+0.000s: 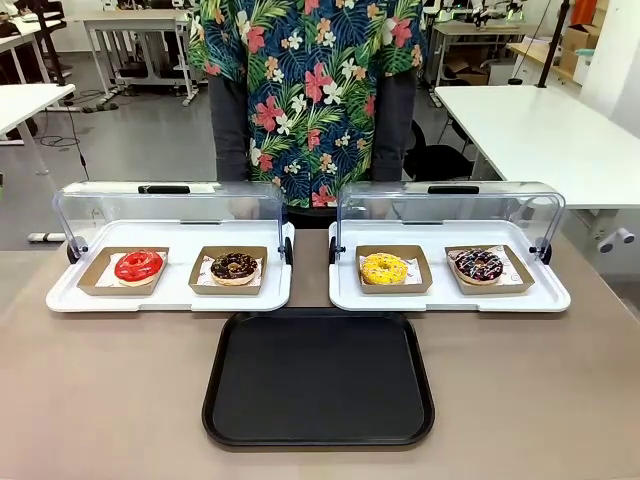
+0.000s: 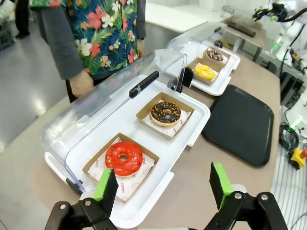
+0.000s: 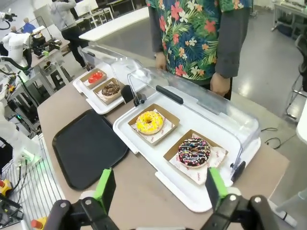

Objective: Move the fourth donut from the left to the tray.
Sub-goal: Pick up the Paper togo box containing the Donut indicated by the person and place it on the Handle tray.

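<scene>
The fourth donut (image 1: 479,265), dark chocolate with pink and white drizzle, sits in its brown cardboard holder at the right end of the right white tray (image 1: 450,299); it also lies close below my right gripper as the fourth donut (image 3: 194,152) and far off as the fourth donut (image 2: 215,55). The black tray (image 1: 318,380) lies flat and bare in front of both white trays, also seen as the black tray (image 3: 88,146) and the black tray (image 2: 242,122). My right gripper (image 3: 158,188) is open above the table edge near the donut. My left gripper (image 2: 163,184) is open near the red donut (image 2: 123,157).
The left white tray (image 1: 170,297) holds a red donut (image 1: 138,266) and a nut-crumb chocolate donut (image 1: 235,267); a yellow donut (image 1: 384,268) sits left of the fourth. Both clear lids (image 1: 450,205) are raised at the back. A person in a floral shirt (image 1: 310,90) stands behind them.
</scene>
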Robot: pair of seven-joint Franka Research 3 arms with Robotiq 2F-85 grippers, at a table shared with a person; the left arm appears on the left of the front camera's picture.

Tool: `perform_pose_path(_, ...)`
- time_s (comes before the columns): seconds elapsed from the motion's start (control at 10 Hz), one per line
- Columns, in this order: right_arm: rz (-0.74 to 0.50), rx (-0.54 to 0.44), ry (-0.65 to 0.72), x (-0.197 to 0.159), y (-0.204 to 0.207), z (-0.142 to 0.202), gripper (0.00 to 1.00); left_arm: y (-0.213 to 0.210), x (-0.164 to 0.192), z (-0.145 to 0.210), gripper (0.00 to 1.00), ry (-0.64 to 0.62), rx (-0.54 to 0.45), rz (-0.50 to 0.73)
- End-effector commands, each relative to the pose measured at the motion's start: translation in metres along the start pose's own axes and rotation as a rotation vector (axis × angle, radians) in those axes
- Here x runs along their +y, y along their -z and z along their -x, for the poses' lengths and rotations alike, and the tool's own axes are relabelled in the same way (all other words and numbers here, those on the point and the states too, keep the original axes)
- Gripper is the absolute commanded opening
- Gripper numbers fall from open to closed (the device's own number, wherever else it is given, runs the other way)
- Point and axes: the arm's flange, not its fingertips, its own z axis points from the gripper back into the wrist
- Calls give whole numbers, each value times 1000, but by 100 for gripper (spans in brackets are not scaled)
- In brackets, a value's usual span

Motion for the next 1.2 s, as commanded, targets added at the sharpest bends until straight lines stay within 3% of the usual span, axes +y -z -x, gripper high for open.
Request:
perform_pose_path(0.0,10,10,-11,3,1,-2,100,0,-4,-5,100,-1,7,-1)
perform_pose_path(1.1,10,10,-11,3,1,-2,100,0,-4,-5,100,-1,7,-1)
